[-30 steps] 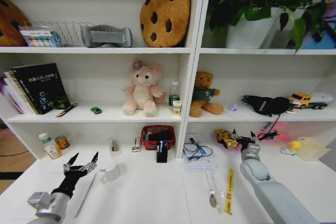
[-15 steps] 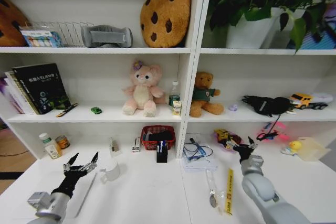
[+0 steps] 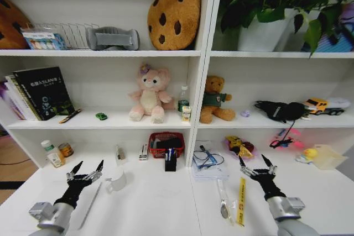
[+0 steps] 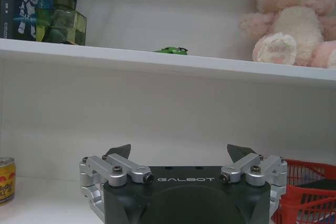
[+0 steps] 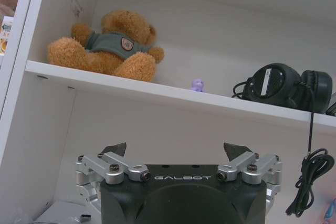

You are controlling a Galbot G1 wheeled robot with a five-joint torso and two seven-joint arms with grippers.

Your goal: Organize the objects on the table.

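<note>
Both grippers hover well above the white counter, one at each side, and each holds nothing. The left gripper hangs above the slim silver laptop, which lies flat on the counter just left of a white mug; its fingers are spread wide apart with empty air between them. The left wrist view shows the same gripper facing the shelving, fingers splayed. The right gripper hovers near a long yellow ruler that lies on the counter, and its fingers are likewise spread wide and hold nothing. The right wrist view has this gripper pointed at the shelf with a brown teddy bear and black headphones. The tiny green toy car stands on the middle shelf, between the books and a pink plush bunny; the left wrist view shows the car on the shelf edge. Pens stand upright in a dark holder at the back of the counter, in front of a red basket
</note>
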